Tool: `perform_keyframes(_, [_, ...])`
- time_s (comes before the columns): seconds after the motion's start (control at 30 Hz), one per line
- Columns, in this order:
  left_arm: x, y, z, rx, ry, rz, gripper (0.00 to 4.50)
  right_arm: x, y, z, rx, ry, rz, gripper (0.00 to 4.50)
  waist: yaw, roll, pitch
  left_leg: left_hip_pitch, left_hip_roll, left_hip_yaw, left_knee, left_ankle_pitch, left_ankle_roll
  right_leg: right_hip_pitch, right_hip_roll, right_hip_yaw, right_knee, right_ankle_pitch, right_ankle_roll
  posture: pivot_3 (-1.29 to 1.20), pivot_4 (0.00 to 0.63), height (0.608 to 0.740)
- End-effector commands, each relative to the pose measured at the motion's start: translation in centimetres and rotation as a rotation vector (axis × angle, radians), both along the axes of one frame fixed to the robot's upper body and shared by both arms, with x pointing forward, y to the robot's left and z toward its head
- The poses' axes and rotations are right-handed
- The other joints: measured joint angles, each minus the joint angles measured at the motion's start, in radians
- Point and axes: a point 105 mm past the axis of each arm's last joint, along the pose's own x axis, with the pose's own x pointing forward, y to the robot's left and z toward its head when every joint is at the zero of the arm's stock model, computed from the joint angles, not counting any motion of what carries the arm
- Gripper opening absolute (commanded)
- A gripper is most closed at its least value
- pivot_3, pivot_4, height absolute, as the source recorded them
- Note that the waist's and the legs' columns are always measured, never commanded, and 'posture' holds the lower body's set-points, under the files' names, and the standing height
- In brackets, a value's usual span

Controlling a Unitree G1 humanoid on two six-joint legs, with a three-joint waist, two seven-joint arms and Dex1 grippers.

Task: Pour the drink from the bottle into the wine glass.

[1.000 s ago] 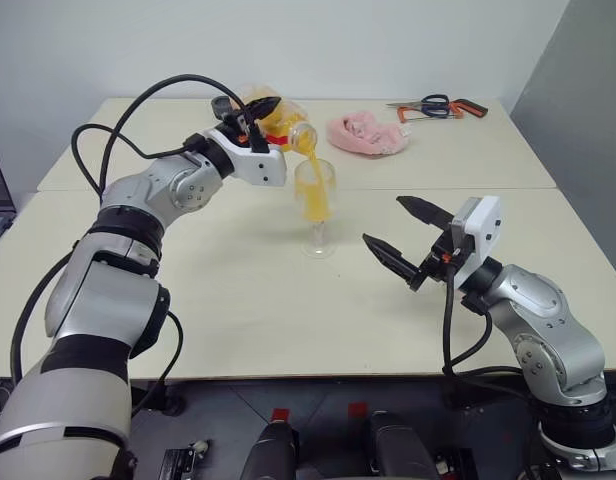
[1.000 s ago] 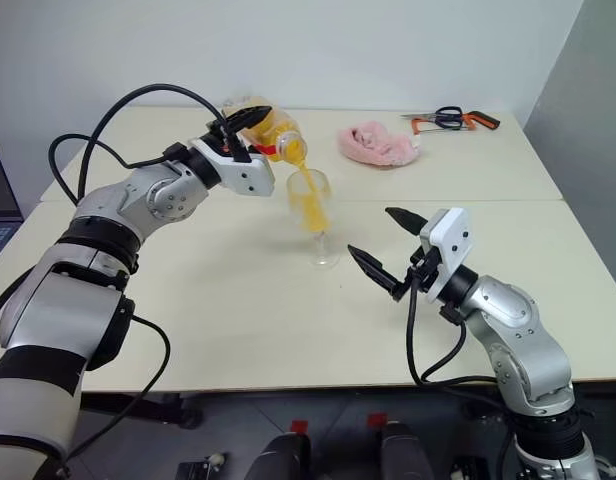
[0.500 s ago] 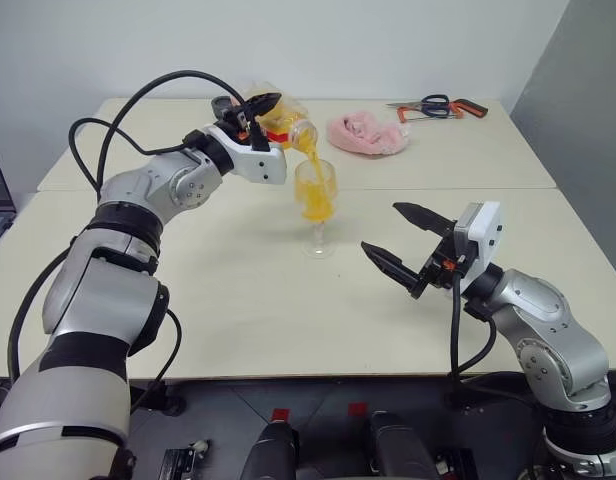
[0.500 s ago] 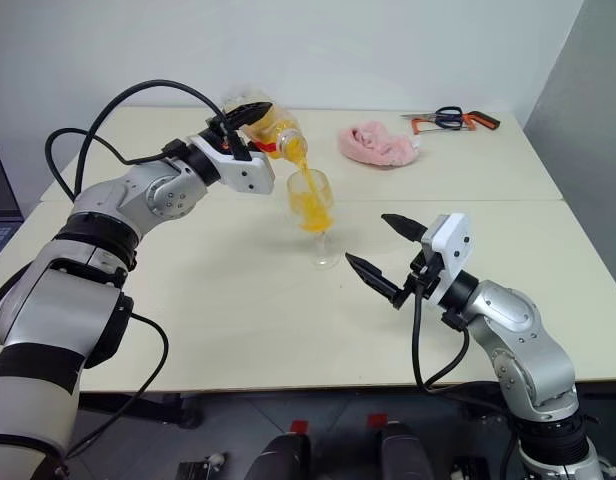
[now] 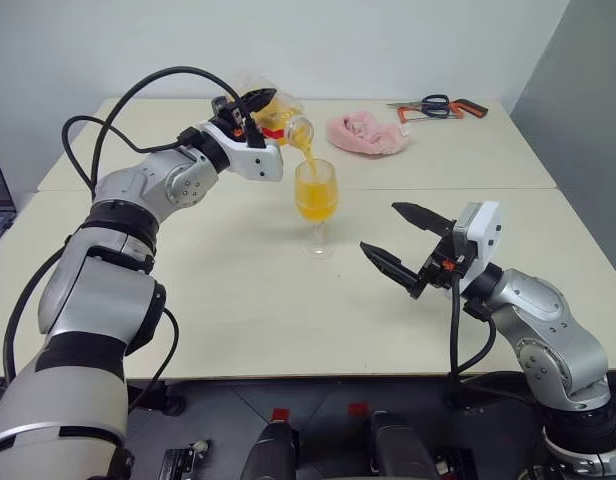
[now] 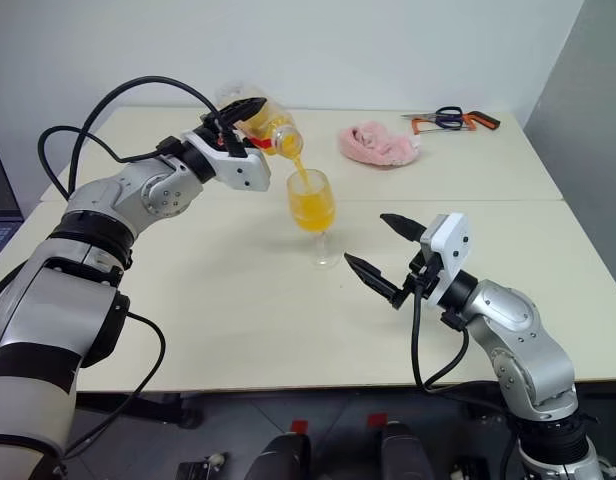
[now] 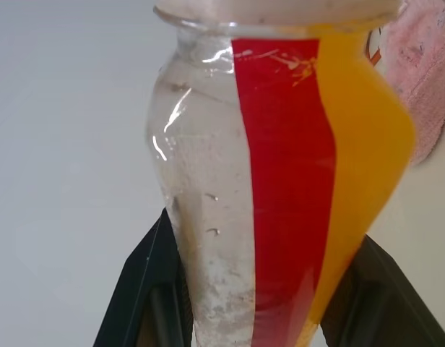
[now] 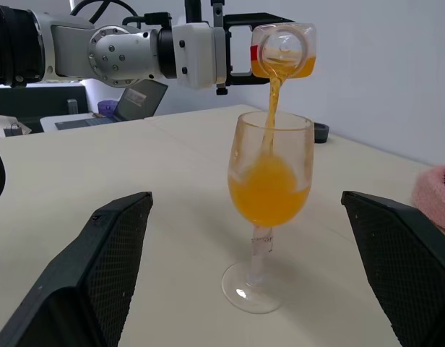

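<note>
My left gripper is shut on the bottle, a clear one with a red stripe, and holds it tilted mouth-down over the wine glass. A thin stream of orange drink falls from the bottle's mouth into the bowl, which is about half full. Some drink is left in the bottle's lower side. The glass stands upright on the table. My right gripper hovers open to the right of the glass and holds nothing. Its black fingers frame the glass in the right wrist view.
A pink cloth lies behind the glass at the back right. Scissors and a small saw lie at the far right edge of the table. A small dark round object sits on the table beyond the glass.
The drink in the glass has risen and settled from a splashing column into a fuller bowl. The bottle holds less. Both arms have kept their places.
</note>
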Motion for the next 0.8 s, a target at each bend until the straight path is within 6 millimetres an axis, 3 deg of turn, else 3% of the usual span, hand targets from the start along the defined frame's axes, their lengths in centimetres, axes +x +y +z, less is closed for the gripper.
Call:
perform_keyframes(0.03, [-0.34,0.18,2.54,-0.014,-0.072,-0.002,1.72,-0.59,0.24,1.22,0.002,-0.055,0.024,4.5,0.0,0.0,0.0,0.0,0.0,0.0,0.0,0.0,0.0,0.0,0.0,0.0,0.0,0.0,0.0,0.0,0.15,0.74])
perform_keyframes(0.8, [0.11,-0.11,1.92,-0.084,-0.01,0.001,1.72,-0.78,0.45,0.98,0.004,-0.046,0.026,4.5,0.0,0.0,0.0,0.0,0.0,0.0,0.0,0.0,0.0,0.0,0.0,0.0,0.0,0.0,0.0,0.0,0.15,0.74])
